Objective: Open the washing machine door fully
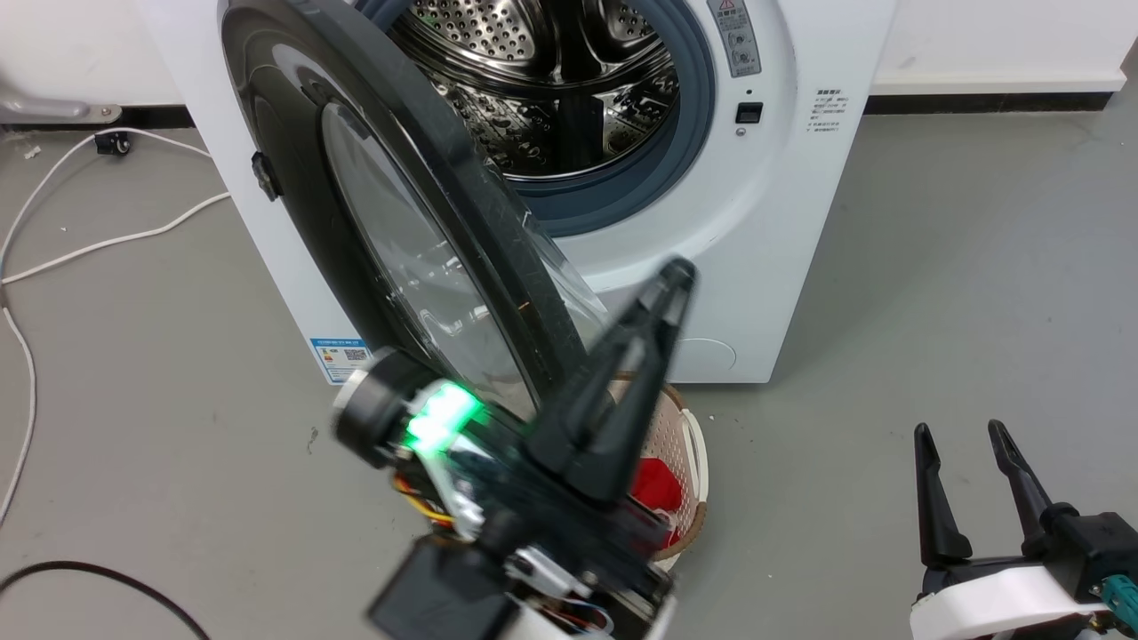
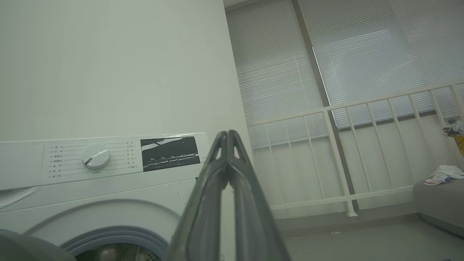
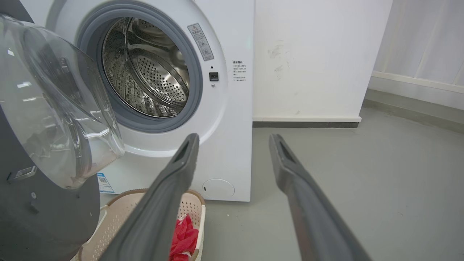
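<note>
The white washing machine (image 1: 756,222) stands ahead with its steel drum exposed. The washing machine door (image 1: 293,133), a glossy black disc with a clear glass bowl, hangs from its left hinge and is swung out toward me, nearly edge-on. My left gripper (image 1: 677,271) is shut on nothing, its fingers slanting up right along the door's inner side; I cannot tell if they touch it. Its wrist view shows the shut left gripper (image 2: 227,134) before the washing machine (image 2: 108,188) control panel. My right gripper (image 1: 965,436) is open low on the right. In its wrist view the right gripper (image 3: 235,139) faces the washing machine (image 3: 232,145), with the door (image 3: 54,108) to the left.
A cream laundry basket (image 1: 685,436) with a red cloth (image 1: 653,484) sits on the floor under the door, in front of the machine; the basket (image 3: 119,217) also appears under my right fingers. White cable (image 1: 89,240) lies on the left floor. A railing (image 2: 344,152) stands to the machine's right.
</note>
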`<state>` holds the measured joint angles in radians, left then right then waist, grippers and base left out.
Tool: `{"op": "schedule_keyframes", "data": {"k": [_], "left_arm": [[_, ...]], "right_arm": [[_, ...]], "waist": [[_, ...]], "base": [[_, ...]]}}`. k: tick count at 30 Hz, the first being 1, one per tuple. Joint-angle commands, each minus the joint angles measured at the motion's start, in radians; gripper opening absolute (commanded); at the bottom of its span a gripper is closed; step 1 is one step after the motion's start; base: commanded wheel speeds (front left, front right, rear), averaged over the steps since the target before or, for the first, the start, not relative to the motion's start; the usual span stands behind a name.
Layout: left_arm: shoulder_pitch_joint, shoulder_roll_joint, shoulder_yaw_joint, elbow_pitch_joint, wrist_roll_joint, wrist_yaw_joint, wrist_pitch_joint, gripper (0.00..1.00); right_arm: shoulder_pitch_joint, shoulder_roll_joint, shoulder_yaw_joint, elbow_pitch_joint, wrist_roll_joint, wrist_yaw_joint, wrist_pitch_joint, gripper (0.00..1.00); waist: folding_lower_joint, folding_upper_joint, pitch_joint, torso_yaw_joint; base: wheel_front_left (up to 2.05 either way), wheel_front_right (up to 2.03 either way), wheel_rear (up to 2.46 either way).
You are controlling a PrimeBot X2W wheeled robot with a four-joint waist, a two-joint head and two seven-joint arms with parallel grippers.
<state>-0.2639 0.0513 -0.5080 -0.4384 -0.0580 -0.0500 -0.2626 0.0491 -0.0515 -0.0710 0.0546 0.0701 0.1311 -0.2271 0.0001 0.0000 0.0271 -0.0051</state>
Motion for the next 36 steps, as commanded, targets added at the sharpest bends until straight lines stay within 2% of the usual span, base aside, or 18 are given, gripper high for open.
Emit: {"op": "schedule_keyframes", "data": {"k": [1, 8, 12, 16, 25, 36], "left_arm": [[0.014, -0.001, -0.012, 0.014, -0.008, -0.005, 0.004, 0.0], [0.074, 0.009, -0.147, 0.182, -0.04, -0.043, 0.091, 0.0], [0.096, 0.02, -0.183, 0.265, -0.048, -0.048, 0.13, 0.0], [0.093, 0.026, -0.168, 0.347, -0.045, -0.022, 0.14, 0.0], [0.049, 0.017, -0.116, 0.43, -0.071, 0.025, 0.125, 0.0], [0.023, 0.007, -0.102, 0.517, -0.126, 0.069, 0.145, 0.0]], "right_arm": [[-0.005, 0.002, 0.001, 0.001, 0.001, -0.001, 0.001, 1.0], [-0.007, 0.002, 0.002, 0.003, 0.003, -0.001, 0.004, 1.0], [-0.013, 0.002, 0.003, 0.006, 0.006, -0.001, 0.003, 1.0], [-0.019, 0.002, 0.004, 0.011, 0.01, -0.001, 0.002, 1.0], [-0.033, 0.002, 0.011, 0.022, 0.017, -0.001, 0.002, 1.0], [-0.041, 0.002, 0.015, 0.039, 0.028, -0.001, -0.002, 1.0]], "waist": [[-0.0001, 0.0, 0.0, 0.0], [-0.0001, 0.0, 0.008, 0.004], [-0.0001, 0.0, 0.015, 0.006], [-0.0001, 0.0, 0.022, 0.008], [-0.0001, 0.0, 0.04, 0.001], [-0.0001, 0.0, 0.046, -0.01]], "base": [[0.0, 0.0, 0.0], [0.0, 0.0, 0.0], [0.0, 0.0, 0.0], [0.0, 0.0, 0.0], [0.0, 0.0, 0.0], [0.0, 0.0, 0.0]]}}
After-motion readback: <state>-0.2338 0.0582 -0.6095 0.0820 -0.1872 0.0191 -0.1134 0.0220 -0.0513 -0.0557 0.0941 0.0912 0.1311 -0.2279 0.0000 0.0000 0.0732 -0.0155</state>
